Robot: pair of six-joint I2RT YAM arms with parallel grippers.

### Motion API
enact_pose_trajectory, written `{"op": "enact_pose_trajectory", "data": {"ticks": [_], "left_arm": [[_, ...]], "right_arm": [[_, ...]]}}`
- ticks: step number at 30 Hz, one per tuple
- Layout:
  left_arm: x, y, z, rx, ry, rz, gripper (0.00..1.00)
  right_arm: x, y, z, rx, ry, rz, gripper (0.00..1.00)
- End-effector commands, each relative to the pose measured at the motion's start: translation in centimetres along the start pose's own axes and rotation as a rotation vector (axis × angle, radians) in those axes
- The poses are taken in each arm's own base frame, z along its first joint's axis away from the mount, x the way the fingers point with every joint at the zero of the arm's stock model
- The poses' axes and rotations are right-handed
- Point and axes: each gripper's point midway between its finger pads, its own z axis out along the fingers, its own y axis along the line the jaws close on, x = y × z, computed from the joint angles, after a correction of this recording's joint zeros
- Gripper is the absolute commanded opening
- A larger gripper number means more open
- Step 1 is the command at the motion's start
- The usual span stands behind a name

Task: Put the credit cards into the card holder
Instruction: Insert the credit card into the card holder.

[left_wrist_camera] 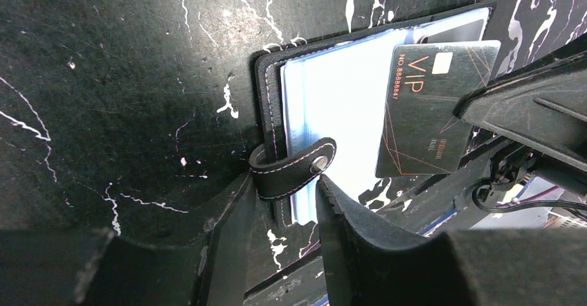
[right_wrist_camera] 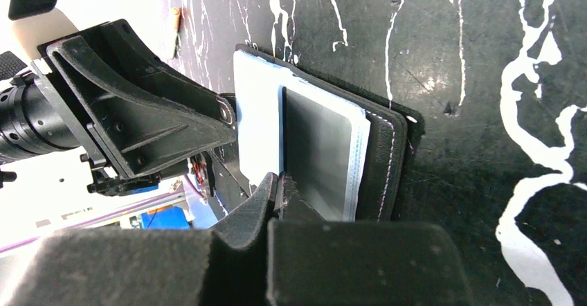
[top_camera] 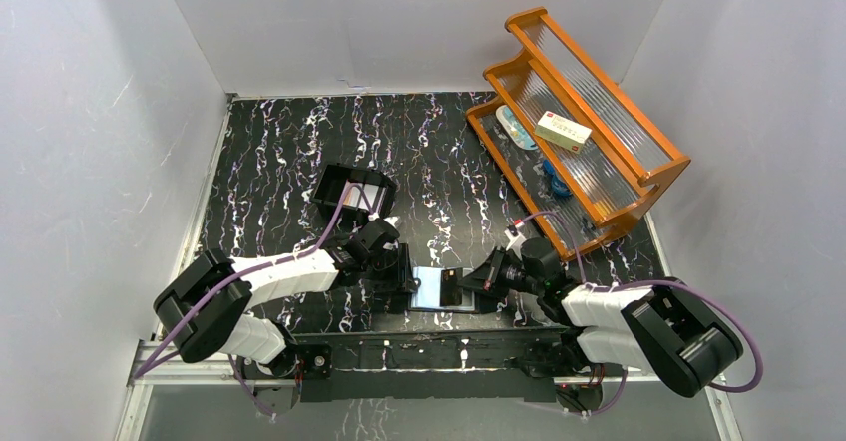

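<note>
The card holder (top_camera: 427, 287) lies open near the table's front edge, its pale blue lining up. In the left wrist view the holder (left_wrist_camera: 332, 91) shows its snap tab (left_wrist_camera: 291, 167). My left gripper (left_wrist_camera: 284, 205) is open, its fingertips on either side of that tab at the holder's left edge. My right gripper (right_wrist_camera: 279, 190) is shut on the edge of a dark grey credit card (right_wrist_camera: 322, 150), which lies over the holder's (right_wrist_camera: 387, 160) right slot. The same card reads "VIP" in the left wrist view (left_wrist_camera: 426, 112). Other cards are not clearly visible.
A rigid black plastic box (top_camera: 354, 192) stands behind the left gripper, something pale inside it. A wooden rack (top_camera: 638, 167) at the back right holds a cream-and-red carton (top_camera: 562, 131) and small blue items. White walls enclose the table.
</note>
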Motion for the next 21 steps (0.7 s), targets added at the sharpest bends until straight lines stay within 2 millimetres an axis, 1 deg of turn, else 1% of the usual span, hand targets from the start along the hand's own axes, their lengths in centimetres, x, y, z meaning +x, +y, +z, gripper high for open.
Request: {"op": "enact_pose_trajectory", "data": {"ticks": [1, 7, 17, 21], "left_arm": [[0.4, 0.0, 0.3, -0.003, 0.015, 0.006, 0.36], [0.6, -0.3, 0.5, 0.019, 0.02, 0.0, 0.36], [0.9, -0.6, 0.8, 0.029, 0.032, -0.002, 0.35], [1.0, -1.1, 0.9, 0.044, 0.036, 0.001, 0.35]], "right_arm": [[-0.1, -0.5, 0.1, 0.01, -0.009, -0.002, 0.0], [0.2, -0.4, 0.4, 0.0, 0.007, 0.019, 0.0], [-0.1, 0.2, 0.9, -0.014, 0.021, 0.01, 0.0], [-0.1, 1.0, 1.2, -0.044, 0.023, 0.005, 0.0]]}}
